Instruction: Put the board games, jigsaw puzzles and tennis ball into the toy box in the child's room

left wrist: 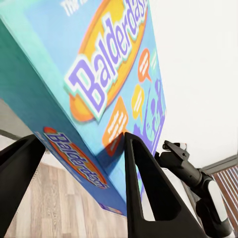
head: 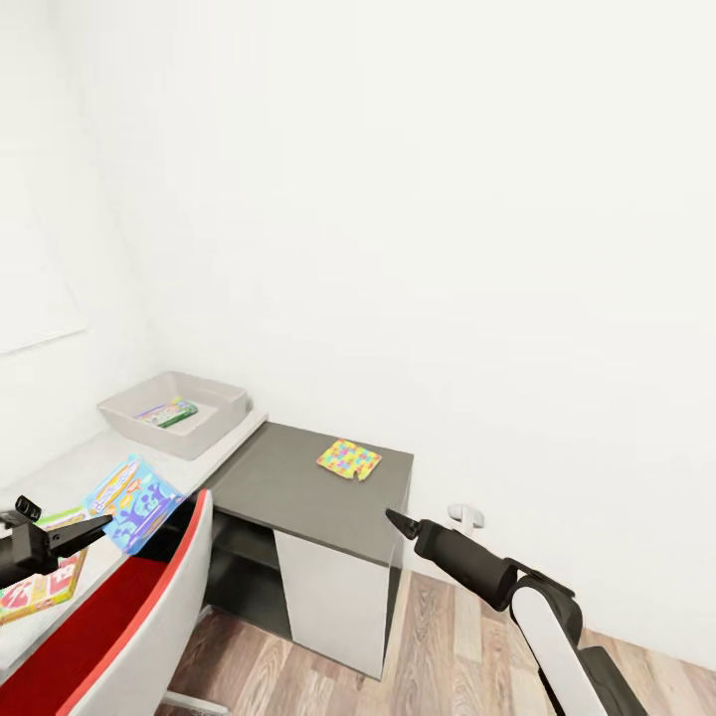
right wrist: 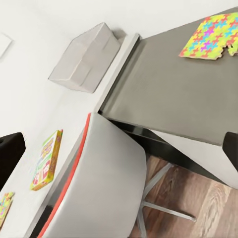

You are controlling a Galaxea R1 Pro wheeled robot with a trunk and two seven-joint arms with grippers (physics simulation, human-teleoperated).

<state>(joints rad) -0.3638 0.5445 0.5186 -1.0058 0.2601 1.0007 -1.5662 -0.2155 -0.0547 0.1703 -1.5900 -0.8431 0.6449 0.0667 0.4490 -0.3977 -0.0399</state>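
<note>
Blue "Balderdash" board game box sits tilted between the two dark fingers of the left tool, which is clamped on its edge — lifted above the long pale white-grey bench. Further back on that bench stands the shallow light grey toy box, with a flat green-edged printed game box lying inside it. A second printed game box, red and yellow, lies flat on the bench near the robot. One bright multicolour jigsaw-pattern square rests on the lower dark grey unit joined to the bench. The right tool hovers past that unit's front corner, holding nothing; how wide it stands I cannot tell. A red-and-white swivel chair is tucked against the bench.
</note>
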